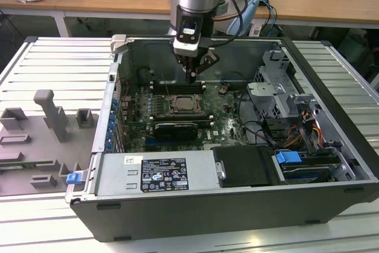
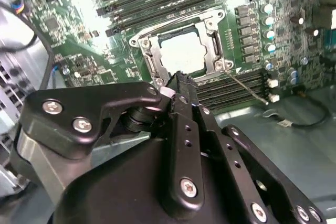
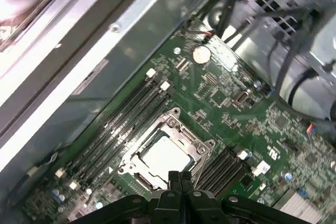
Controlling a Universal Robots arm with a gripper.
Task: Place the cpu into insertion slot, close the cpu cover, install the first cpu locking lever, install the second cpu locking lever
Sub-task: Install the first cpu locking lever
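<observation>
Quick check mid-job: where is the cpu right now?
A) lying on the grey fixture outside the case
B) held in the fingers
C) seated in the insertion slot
C: in the second wrist view the cpu lies in the insertion slot with the cpu cover framing it. The gripper hangs above, its fingers together and holding nothing.

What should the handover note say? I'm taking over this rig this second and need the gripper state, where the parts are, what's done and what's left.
Gripper: shut, holding nothing, hanging close over the socket's edge in both wrist views.
Parts: the cpu sits in the insertion slot; the cpu cover lies down around it.
Done: cpu placed, cover apparently closed.
Left: both levers. One locking lever juts loose across the memory slots, seemingly unlatched; the other's state I cannot tell.
</observation>
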